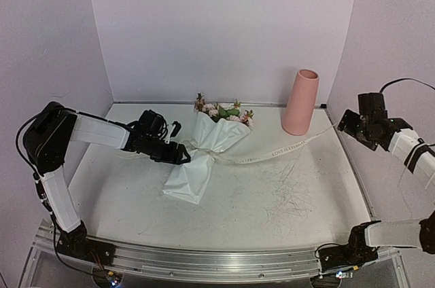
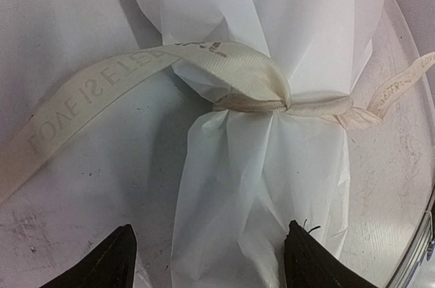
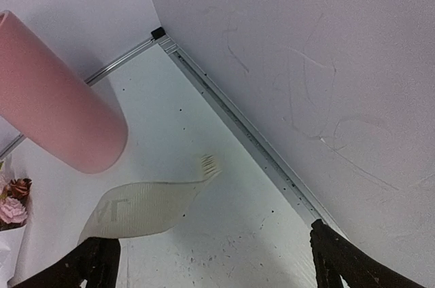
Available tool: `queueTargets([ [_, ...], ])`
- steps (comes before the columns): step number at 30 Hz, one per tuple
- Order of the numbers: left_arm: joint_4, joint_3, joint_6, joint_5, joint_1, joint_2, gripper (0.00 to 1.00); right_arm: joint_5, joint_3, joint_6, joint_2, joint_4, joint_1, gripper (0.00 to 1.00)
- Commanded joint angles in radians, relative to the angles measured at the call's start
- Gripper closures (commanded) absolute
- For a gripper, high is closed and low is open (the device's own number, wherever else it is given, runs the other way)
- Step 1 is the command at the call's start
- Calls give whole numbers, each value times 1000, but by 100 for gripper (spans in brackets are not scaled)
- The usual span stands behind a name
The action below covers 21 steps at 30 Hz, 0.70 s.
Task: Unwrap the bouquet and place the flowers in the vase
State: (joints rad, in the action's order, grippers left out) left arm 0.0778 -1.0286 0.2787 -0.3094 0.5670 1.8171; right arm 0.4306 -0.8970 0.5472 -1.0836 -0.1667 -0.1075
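I read the top view as a clock face centred on the tabletop [image 1: 272, 220], with 6 o'clock at the arm bases.

1. The bouquet [image 1: 204, 155] lies flat just left of centre. It is still wrapped in crinkled white paper. Its open end points to 1 o'clock and its paper tail points to 7 o'clock.
2. The vase [image 1: 300, 102] stands upright at 2 o'clock, near the back wall and well apart from the bouquet. It holds no flowers.
3. The ribbon [image 1: 285, 147] is still cinched around the waist of the paper. One printed tail runs out toward 3 o'clock and ends near the right claw. A second tail crosses toward 9 o'clock in the left wrist view.
4. The flowers [image 1: 224, 110] show at the 12 o'clock end of the wrap: pink and white heads with green leaves.
5. The left claw [image 2: 211, 261] is spread. It sits at the 9 o'clock side of the bouquet, and its fingers straddle the paper below the knot without pinching it.
6. The right claw [image 3: 214, 257] is spread wide at 3 o'clock. The frayed ribbon end hangs between its fingers, not pinched.
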Motion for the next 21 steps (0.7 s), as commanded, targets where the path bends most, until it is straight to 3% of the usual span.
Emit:
queueTargets([
  [1,-25,-42,-12,-18,7,21,25,-134,-44,-5,-6,-57,11,2],
  [5,-27,-38,-10,-24,17,28,26,-222,-68,4,-11,-93,42,2],
  [14,-30,-31,-3,-25,59,63,30,-146,-118,62,39,-170,190,2],
  [21,-30,-24,21,14,63,83,32,-196,-146,82,88,-176,202,2],
])
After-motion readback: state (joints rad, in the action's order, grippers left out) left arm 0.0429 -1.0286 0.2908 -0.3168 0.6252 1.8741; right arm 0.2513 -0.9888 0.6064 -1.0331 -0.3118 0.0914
